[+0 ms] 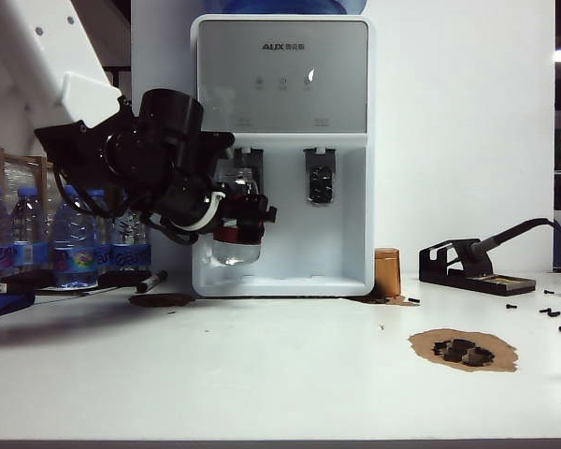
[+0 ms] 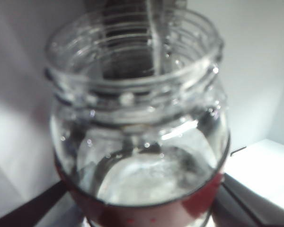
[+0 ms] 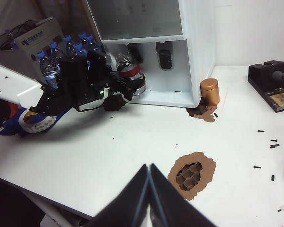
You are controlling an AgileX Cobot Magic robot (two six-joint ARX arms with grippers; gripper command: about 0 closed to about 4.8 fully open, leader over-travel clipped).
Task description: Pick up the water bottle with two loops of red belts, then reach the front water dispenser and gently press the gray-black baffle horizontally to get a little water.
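- Water bottle (image 1: 237,220): clear glass, wide uncapped mouth, dark red bands around its lower body. It is held clear of the worktop (image 1: 262,374), inside the recessed bay of the water dispenser (image 1: 282,154), on the bay's left side.
- Bottle mouth: directly at the left baffle (image 1: 247,166); whether the two touch cannot be told. The right-hand lever (image 1: 320,176) stands apart from the bottle.
- Left gripper (image 1: 243,217): reaches in from the left edge of the worktop and pinches the bottle around its banded body.
- Left wrist view: the bottle (image 2: 139,137) fills the frame, mouth uppermost, with a clear stream (image 2: 155,38) running down into the mouth.
- Right gripper (image 3: 149,189): hangs over the near edge of the worktop, well apart from the dispenser (image 3: 180,52), fingers pressed together and holding nothing.
- Blue-capped plastic bottles (image 1: 37,238): stand at the rear left of the worktop, beside the dispenser.
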